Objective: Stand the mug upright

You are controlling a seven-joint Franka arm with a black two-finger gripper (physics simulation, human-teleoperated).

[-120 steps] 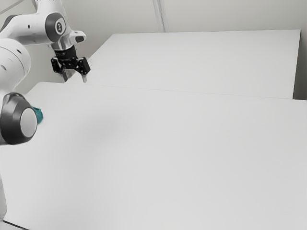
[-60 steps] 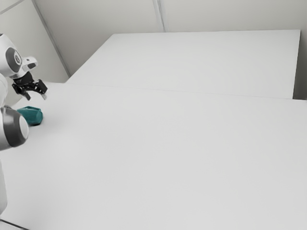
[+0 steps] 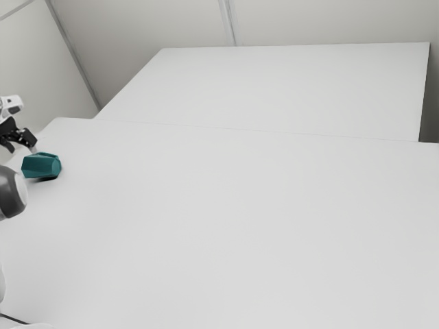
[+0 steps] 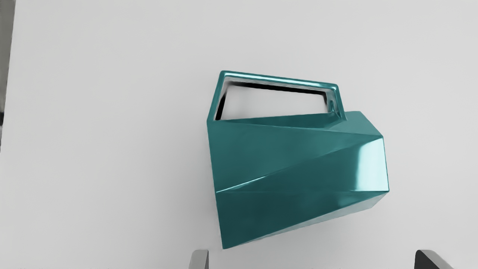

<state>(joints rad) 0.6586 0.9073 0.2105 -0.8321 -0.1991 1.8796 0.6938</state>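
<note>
black two-finger gripper [image 3: 22, 149] spread wide, empty, near a glossy teal faceted mug [image 4: 291, 160] with angular loop handle [image 4: 280, 79], lying sideways on the smooth white table [image 4: 112, 149].

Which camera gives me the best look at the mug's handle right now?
The wrist view: there the handle is seen as a whole loop along the side of the mug, with table visible through it. The exterior view shows the mug small, lying on its side, and I can't make out the handle there.

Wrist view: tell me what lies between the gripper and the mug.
Bare white table shows between the open gripper and the mug in the wrist view, with no other thing there.
</note>
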